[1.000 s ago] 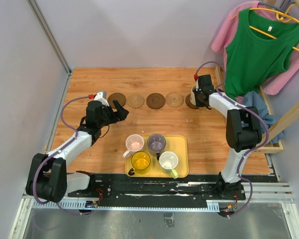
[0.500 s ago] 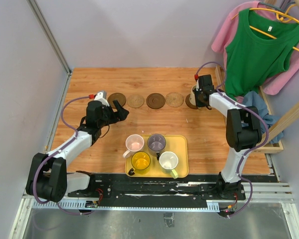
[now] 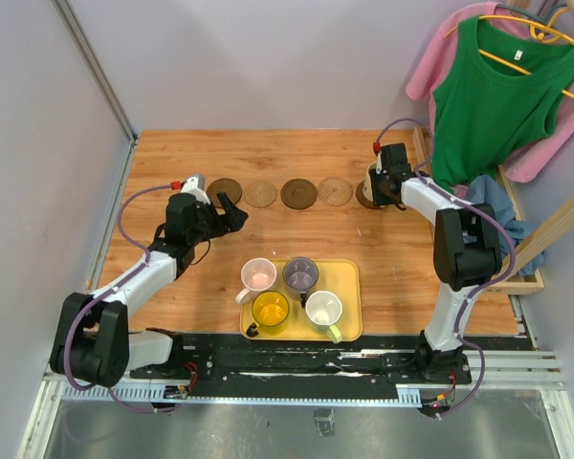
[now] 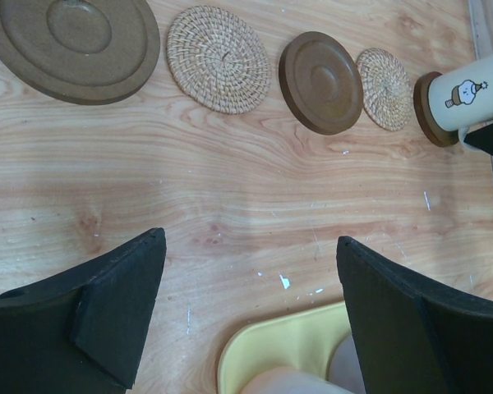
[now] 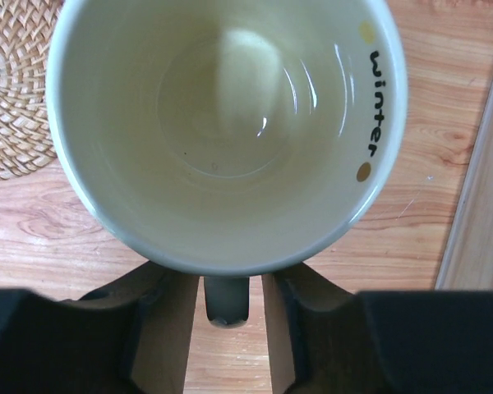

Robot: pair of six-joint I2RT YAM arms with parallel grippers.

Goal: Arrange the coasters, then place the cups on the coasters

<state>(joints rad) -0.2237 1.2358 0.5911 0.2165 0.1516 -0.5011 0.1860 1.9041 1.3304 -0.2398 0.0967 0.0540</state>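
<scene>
Coasters [image 3: 298, 193]: five in a row across far side of table [image 3: 172, 153], dark & woven alternating.
Cream mug [image 4: 481, 90]: upright on rightmost dark coaster [image 4: 427, 111], at right end of row.
R gripper [image 5: 226, 283]: fingers [image 5: 148, 336] either side of mug handle [image 5: 226, 302], slightly parted, not squeezing.
L gripper [image 4: 251, 242]: fingers spread wide, nothing betw. them, hovers nr row's left end.
Other 4 cups [image 3: 300, 274]: on yellow tray [image 3: 346, 277], near edge of table.
</scene>
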